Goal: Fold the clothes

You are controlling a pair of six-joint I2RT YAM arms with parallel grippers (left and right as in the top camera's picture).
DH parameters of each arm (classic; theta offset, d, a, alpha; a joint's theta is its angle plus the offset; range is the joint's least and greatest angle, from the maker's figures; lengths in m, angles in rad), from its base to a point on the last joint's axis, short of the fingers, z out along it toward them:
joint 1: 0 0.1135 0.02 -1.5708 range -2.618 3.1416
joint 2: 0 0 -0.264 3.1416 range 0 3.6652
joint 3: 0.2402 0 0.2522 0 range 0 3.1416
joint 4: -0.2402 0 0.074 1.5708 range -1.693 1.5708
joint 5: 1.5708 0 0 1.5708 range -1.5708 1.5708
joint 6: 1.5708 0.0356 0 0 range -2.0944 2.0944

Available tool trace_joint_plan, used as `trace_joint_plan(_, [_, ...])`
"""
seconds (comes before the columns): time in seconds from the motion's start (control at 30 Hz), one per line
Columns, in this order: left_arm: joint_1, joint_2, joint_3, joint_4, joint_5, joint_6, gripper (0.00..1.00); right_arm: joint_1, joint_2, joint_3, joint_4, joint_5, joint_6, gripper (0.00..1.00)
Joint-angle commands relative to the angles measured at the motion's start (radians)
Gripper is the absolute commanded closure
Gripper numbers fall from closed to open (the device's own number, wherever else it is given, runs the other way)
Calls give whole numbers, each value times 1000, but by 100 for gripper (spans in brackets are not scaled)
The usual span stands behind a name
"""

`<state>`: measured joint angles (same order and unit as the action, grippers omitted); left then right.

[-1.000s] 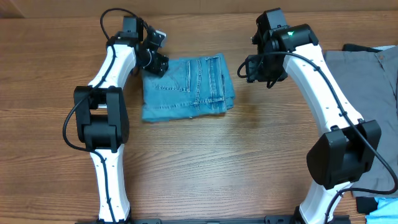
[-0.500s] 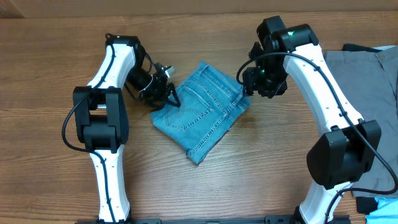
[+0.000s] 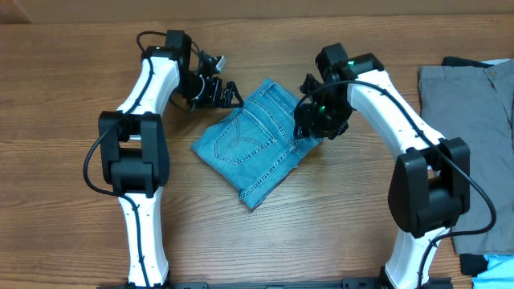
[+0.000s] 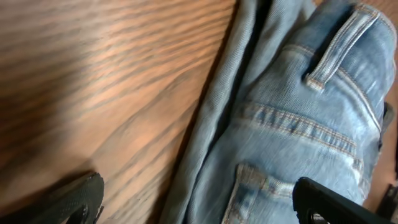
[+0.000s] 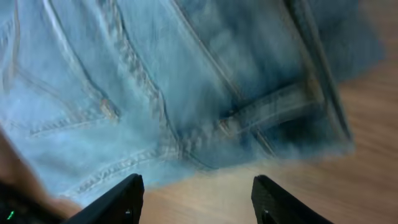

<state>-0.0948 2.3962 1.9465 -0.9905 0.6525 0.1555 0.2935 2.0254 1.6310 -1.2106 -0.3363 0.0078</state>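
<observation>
The light blue denim jeans (image 3: 253, 148) lie folded into a compact bundle, turned diamond-wise on the wooden table (image 3: 265, 241), back pocket up. My left gripper (image 3: 234, 96) hovers at the bundle's far left corner, open. In the left wrist view the waistband and belt loop of the jeans (image 4: 292, 112) lie beneath the wide-spread left gripper (image 4: 202, 208). My right gripper (image 3: 312, 132) sits at the bundle's right edge. In the right wrist view the right gripper (image 5: 199, 199) is part open at the edge of the jeans (image 5: 155, 81).
Plain grey trousers (image 3: 474, 104) lie spread at the table's right side, with a dark item (image 3: 466, 61) behind them and a blue item (image 3: 491, 265) at the front right corner. Both arms' bases stand at the front edge.
The jeans bundle was turned from square to diamond-wise. My left gripper opened wider and moved to the far corner. My right gripper moved down-left to above the bundle's right edge.
</observation>
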Motion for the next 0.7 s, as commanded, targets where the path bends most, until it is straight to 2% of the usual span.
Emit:
trace_joint_plan(0.0, [-56, 10, 14, 58, -15, 16, 0, -1, 0, -77, 92, -10, 8, 40])
trace_joint_plan(0.2, [-116, 11, 14, 111, -176, 16, 0, -1, 3, -197, 216, -10, 45, 40])
trace_joint_plan(0.3, [-117, 24, 13, 97, -181, 16, 0, -1, 3, -205, 222, -10, 45, 39])
trace_joint_plan(0.4, [-134, 63, 13, 26, -127, 23, 2, -1, 3, -205, 223, -10, 45, 39])
trace_joint_plan(0.47, [-156, 88, 13, -31, -127, 76, 20, -1, 3, -205, 223, -10, 45, 38])
trace_joint_plan(0.57, [-175, 94, 13, -56, -89, 108, 39, -1, 3, -205, 222, -10, 45, 37])
trace_joint_plan(0.63, [-175, 94, 13, -56, -45, 111, 43, -1, 3, -205, 222, -10, 45, 37])
trace_joint_plan(0.67, [-175, 94, 13, -56, -34, 111, 56, -1, 3, -205, 222, -10, 45, 37])
